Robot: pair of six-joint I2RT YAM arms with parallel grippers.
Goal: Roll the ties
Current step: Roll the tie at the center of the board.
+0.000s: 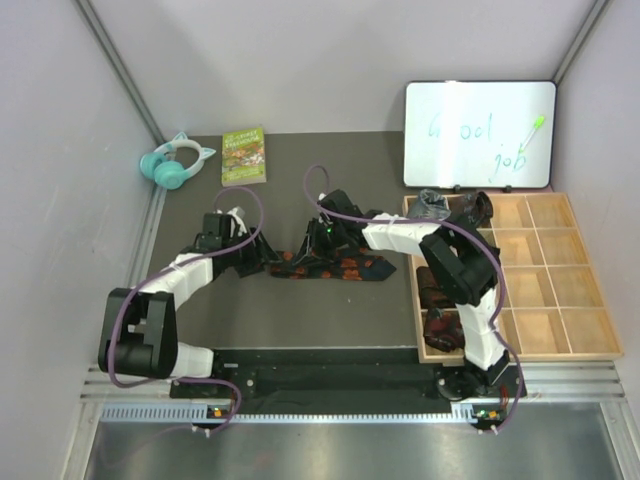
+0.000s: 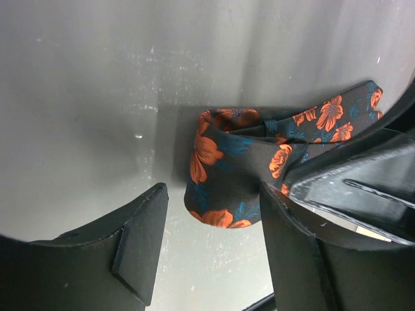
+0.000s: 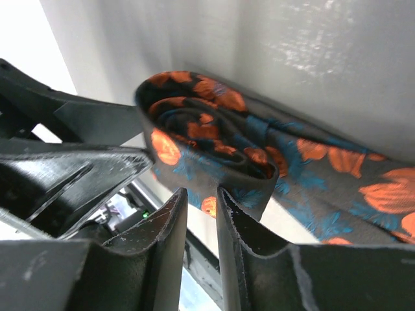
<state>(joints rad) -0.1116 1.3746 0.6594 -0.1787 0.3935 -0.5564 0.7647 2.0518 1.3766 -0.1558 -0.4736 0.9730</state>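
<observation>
Tie (image 1: pixel 340 268), black with orange-red blotches. Top view: it lies stretched left to right on the dark desk (image 1: pixel 300 320), about midway between your two arms. Your left fingers (image 1: pixel 256 258) sit at its left end. Your right fingers (image 1: pixel 320 248) point down at it just right of that. Off to the right, the wooden tray (image 1: pixel 545 300) holds rolled ties (image 1: pixel 434 286) in its left column, and your right arm hides part of them.

Left wrist view: your left fingers (image 2: pixel 139 253) stand well apart. The end of the tie (image 2: pixel 230 172) is curled into a loose loop on the desk between them, close against the right-hand finger. The strip runs away up and to the right.

Right wrist view: your right fingers (image 3: pixel 165 240) are nearly together, with a thin slot between them. The coiled end of the tie (image 3: pixel 207 139) sits just above that slot, its lower edge dipping into it. You cannot tell whether the cloth is pinched or only resting there. The flat strip trails off right along the desk.
</observation>
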